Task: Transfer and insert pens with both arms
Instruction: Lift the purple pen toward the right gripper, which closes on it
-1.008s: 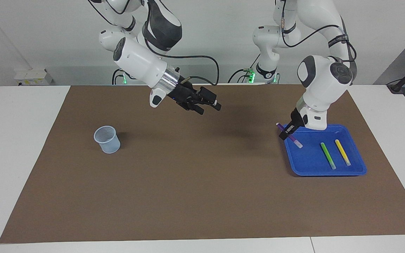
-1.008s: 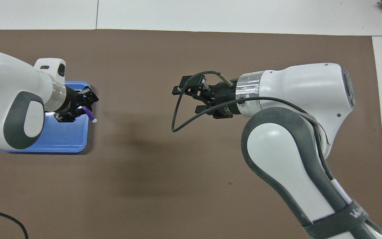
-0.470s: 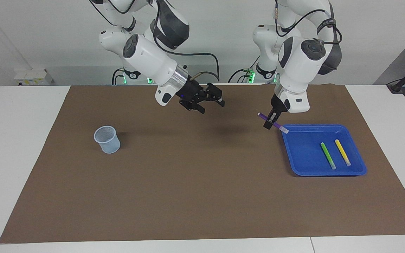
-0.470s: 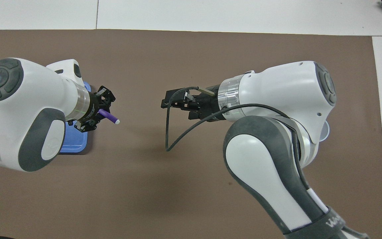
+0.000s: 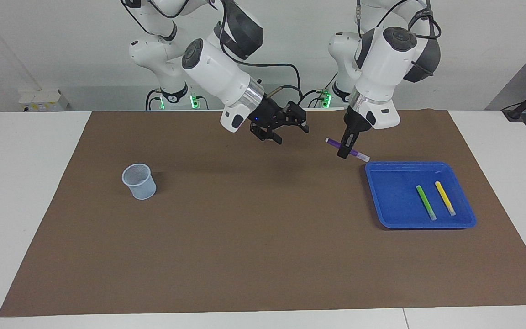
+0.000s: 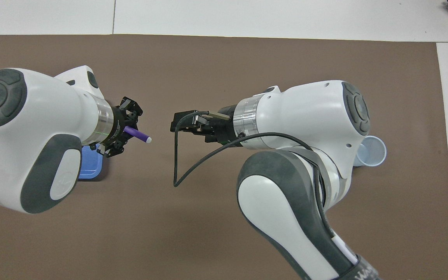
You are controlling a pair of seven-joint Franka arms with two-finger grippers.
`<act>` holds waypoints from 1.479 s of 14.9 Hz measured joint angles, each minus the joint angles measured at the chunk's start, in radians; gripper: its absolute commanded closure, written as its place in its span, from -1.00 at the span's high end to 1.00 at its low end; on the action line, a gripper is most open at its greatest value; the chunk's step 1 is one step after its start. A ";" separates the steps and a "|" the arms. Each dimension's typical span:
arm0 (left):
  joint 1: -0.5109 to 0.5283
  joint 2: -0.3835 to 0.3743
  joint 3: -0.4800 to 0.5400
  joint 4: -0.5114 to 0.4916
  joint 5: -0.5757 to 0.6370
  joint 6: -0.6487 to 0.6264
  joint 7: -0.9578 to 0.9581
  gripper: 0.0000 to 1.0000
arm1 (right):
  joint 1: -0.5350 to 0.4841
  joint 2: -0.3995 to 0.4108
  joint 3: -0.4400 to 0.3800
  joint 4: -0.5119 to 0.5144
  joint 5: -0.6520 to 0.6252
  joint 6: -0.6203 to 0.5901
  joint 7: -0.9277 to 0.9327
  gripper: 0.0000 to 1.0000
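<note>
Blue tray: facing-only green pen [image 5: 426, 202]

A purple pen [image 5: 348, 150], green pen [image 5: 425, 202] and yellow pen [image 5: 444, 198]; blue tray [image 5: 381, 201]; brown mat [image 5: 254, 237]; pale blue cup [image 5: 139, 181].

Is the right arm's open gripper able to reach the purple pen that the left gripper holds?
Probably yes. The right gripper, open, faces the purple pen held in the left gripper over the mat, and nothing stands in the gap between them.
</note>
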 measured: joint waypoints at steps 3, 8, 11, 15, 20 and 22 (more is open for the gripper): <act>0.000 0.000 -0.022 0.024 0.000 0.000 -0.071 -1.00 | 0.000 0.002 -0.002 0.001 0.000 0.002 0.000 0.93; 0.000 0.000 -0.030 0.043 -0.007 0.003 -0.133 -1.00 | 0.001 0.010 -0.001 0.020 0.000 0.015 -0.002 0.92; 0.000 0.000 -0.046 0.061 -0.010 0.005 -0.180 -1.00 | 0.008 0.022 0.001 0.057 0.000 0.015 -0.002 0.92; 0.000 0.000 -0.072 0.082 -0.010 0.009 -0.229 -1.00 | 0.017 0.031 0.025 0.069 0.016 0.051 -0.016 0.80; 0.000 0.000 -0.073 0.087 -0.010 0.009 -0.239 -1.00 | 0.016 0.036 0.033 0.071 0.025 0.052 -0.022 0.68; 0.000 0.000 -0.072 0.087 -0.010 0.009 -0.240 -1.00 | 0.015 0.037 0.031 0.071 0.025 0.052 -0.022 0.46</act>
